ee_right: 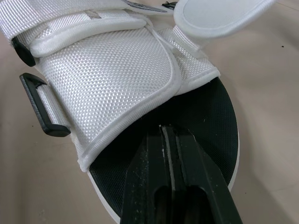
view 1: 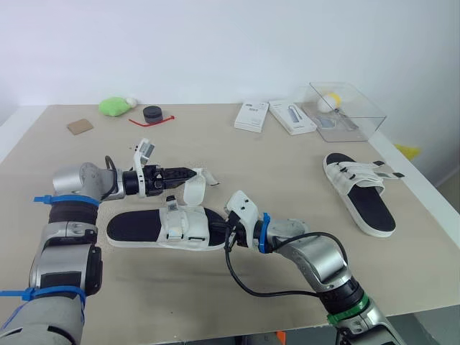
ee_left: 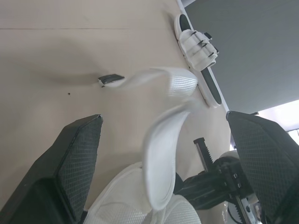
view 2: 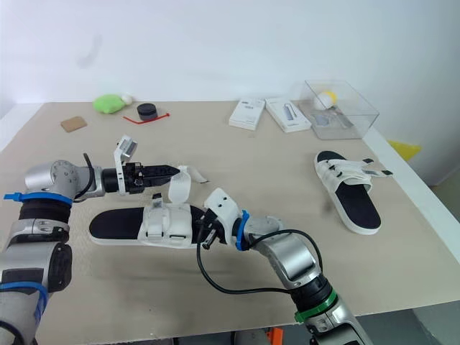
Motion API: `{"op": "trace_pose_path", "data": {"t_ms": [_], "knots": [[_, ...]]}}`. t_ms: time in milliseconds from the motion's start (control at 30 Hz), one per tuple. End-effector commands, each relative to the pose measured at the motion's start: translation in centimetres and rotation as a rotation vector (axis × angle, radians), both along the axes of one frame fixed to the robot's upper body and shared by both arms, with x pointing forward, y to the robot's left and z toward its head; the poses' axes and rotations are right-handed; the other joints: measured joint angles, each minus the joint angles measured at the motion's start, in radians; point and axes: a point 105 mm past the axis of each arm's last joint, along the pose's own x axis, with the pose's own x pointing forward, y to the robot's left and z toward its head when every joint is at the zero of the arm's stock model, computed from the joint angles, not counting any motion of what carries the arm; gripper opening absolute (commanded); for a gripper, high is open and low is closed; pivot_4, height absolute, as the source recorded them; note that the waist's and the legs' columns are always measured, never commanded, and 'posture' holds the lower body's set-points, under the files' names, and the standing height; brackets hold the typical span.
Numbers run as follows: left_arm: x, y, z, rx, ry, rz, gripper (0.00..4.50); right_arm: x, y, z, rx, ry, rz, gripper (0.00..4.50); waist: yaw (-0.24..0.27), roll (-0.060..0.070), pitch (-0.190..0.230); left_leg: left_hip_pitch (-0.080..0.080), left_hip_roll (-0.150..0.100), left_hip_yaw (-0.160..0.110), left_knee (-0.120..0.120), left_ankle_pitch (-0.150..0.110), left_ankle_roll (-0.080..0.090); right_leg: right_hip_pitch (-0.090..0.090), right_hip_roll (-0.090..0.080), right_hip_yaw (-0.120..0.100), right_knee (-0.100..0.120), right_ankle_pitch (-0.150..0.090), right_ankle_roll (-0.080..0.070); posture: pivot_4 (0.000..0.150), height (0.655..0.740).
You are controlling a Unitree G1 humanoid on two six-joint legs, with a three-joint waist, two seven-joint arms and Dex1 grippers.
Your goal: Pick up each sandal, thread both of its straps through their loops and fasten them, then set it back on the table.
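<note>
The near sandal (view 1: 154, 228) is white with a black footbed and lies flat in front of me. One of its straps (ee_left: 161, 140) stands up loose and curls over, its black tip (ee_left: 111, 79) resting on the table. My left gripper (view 1: 194, 172) is open, its fingers either side of that strap without touching it. At the sandal's toe end my right gripper (ee_right: 170, 129) is shut, its tips pressed on the footbed just under the white upper. A black loop (ee_right: 39, 105) sticks out at the upper's side. The second sandal (view 1: 359, 192) lies at the far right.
A clear plastic box (view 1: 345, 108) and two white packs (view 1: 251, 115) (view 1: 293, 117) stand at the back right. A green object (view 1: 113, 106), a black round thing (view 1: 152, 113) and a brown card (view 1: 80, 126) lie at the back left. The table's right edge (view 1: 424, 190) runs close to the second sandal.
</note>
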Motion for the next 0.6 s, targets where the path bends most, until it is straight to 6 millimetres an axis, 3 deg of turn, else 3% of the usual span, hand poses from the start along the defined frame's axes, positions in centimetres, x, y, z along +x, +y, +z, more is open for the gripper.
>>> {"op": "trace_pose_path", "data": {"t_ms": [33, 267, 400, 600], "knots": [[0.2, 0.3, 2.9, -0.066, -0.073, -0.002, 4.4, -0.2, -0.6, -0.9, -0.03, 0.034, -0.018, 0.0, 0.0, 0.0, 0.0, 0.0, 0.0, 0.0, 0.0, 0.0, 0.0, 0.0, 0.0, 0.0, 0.0, 0.0, 0.001, 0.15, 0.74], [-0.2, -1.0, 2.5, -0.151, 0.032, -0.04, 4.4, -0.1, -0.4, -0.9, -0.029, 0.034, -0.011, 0.0, 0.0, 0.0, 0.0, 0.0, 0.0, -0.001, 0.0, 0.0, 0.0, 0.0, 0.0, 0.0, 0.0, 0.001, 0.001, 0.15, 0.74], [-0.1, -2.0, 1.0, -0.141, 0.083, -0.048, 4.4, 0.0, -0.4, -0.8, -0.028, 0.027, -0.011, 0.0, 0.0, 0.0, 0.0, 0.0, 0.0, -0.001, 0.0, 0.0, -0.001, 0.001, 0.0, 0.0, 0.0, 0.001, 0.001, 0.15, 0.74], [1.0, -3.1, 0.8, -0.203, 0.108, -0.015, 4.4, 0.1, -0.4, -0.7, -0.029, 0.023, -0.012, 0.0, 0.0, 0.0, 0.0, 0.0, 0.0, -0.001, 0.0, 0.001, -0.002, 0.0, 0.0, 0.0, 0.0, 0.001, 0.002, 0.15, 0.74]]}}
